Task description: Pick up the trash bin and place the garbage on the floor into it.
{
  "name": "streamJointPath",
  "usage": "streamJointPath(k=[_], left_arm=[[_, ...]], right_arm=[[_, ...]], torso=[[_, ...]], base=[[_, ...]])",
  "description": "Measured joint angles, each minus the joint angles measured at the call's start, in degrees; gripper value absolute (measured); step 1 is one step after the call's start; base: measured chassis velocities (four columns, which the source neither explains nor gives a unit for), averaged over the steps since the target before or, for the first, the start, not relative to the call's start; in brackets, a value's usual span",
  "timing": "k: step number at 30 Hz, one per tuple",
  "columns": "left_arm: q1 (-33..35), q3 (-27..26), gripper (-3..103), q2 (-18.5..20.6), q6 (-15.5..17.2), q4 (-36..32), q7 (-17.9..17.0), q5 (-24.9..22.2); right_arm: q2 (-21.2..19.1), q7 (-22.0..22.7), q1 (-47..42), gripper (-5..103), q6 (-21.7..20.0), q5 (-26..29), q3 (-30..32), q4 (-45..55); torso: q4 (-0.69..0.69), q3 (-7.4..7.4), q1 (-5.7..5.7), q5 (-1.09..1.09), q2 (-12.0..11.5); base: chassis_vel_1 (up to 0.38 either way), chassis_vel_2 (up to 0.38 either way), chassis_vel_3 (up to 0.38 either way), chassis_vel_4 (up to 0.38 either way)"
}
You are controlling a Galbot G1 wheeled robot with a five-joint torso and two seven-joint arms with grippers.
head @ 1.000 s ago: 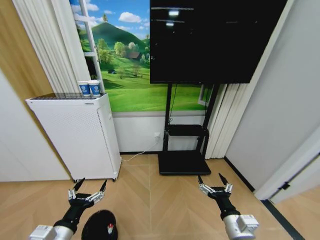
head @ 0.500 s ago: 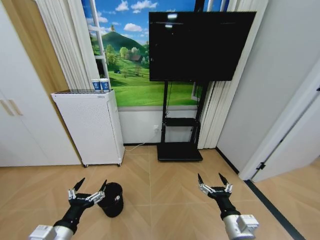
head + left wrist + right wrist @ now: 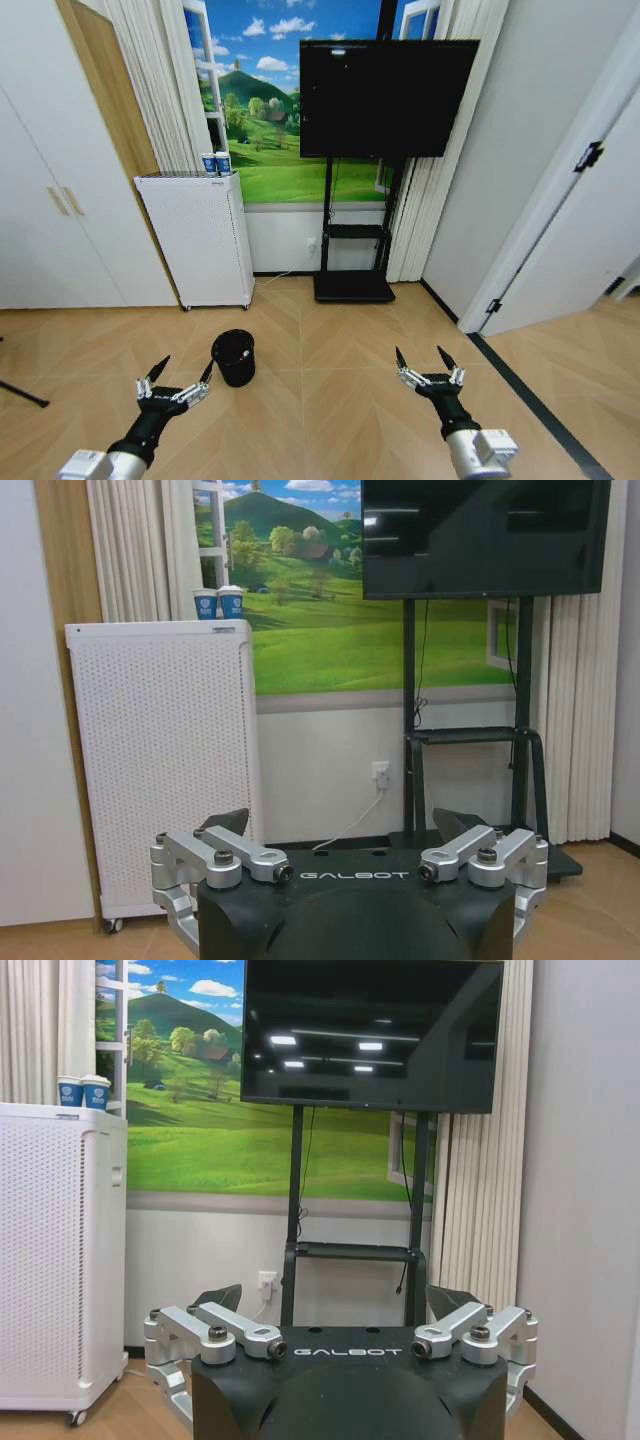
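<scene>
The trash bin, a small black mesh basket, stands upright on the herringbone wood floor, in front of the white box and just ahead and right of my left gripper. That gripper hovers low at the lower left, open and holding nothing. My right gripper is held out at the lower right, also open and holding nothing, well apart from the bin. Each wrist view shows its own spread fingers, left gripper and right gripper, facing the far wall. The garbage is out of view.
A tall white perforated box with two cups on top stands by the wall. A black TV on a floor stand is beside it. White cupboards line the left, a door the right. A dark rod lies far left.
The whole picture has shifted: the camera has backed away from the wall. The bin, earlier at the bottom edge by my left gripper, now sits farther ahead. Both grippers stay open.
</scene>
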Motion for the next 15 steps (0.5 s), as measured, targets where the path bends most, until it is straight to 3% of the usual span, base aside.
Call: streamJointPath(k=[1, 4, 7, 10, 12, 15], left_arm=[[0.0, 0.0, 100, 0.0, 0.0, -0.01, 0.0, 0.0], [0.0, 0.01, 100, 0.0, 0.0, 0.0, 0.01, 0.0], [0.0, 0.0, 100, 0.0, 0.0, 0.0, 0.01, 0.0], [0.01, 0.0, 100, 0.0, 0.0, 0.01, 0.01, 0.0], [0.02, -0.01, 100, -0.01, 0.0, 0.0, 0.0, 0.0], [0.01, -0.01, 100, 0.0, 0.0, 0.01, 0.0, 0.0]], right_arm=[[0.0, 0.0, 0.02, 100, 0.0, 0.0, 0.0, 0.0], [0.0, 0.01, 0.01, 100, 0.01, 0.0, 0.01, 0.0], [0.0, 0.01, 0.01, 100, 0.0, 0.0, 0.01, 0.0], [0.0, 0.0, -0.05, 100, 0.01, 0.0, 0.0, 0.0], [0.0, 0.0, -0.05, 100, 0.01, 0.0, 0.0, 0.0], [0.0, 0.0, -0.05, 100, 0.0, 0.0, 0.0, 0.0]], torso=[[0.02, 0.0, 0.0, 0.11, -0.01], [0.0, -0.02, -0.01, -0.03, 0.0], [0.02, -0.01, -0.01, 0.08, -0.01], [0.02, -0.04, -0.05, -0.01, 0.01], [0.02, -0.04, -0.05, 0.06, 0.01], [-0.02, -0.04, -0.05, 0.0, 0.0]], base=[[0.361, -0.34, -0.338, 0.351], [0.355, -0.378, -0.334, 0.36], [0.364, -0.367, -0.342, 0.345], [0.275, -0.265, -0.281, 0.262], [0.175, -0.131, -0.208, 0.198], [0.045, -0.057, -0.102, 0.112]])
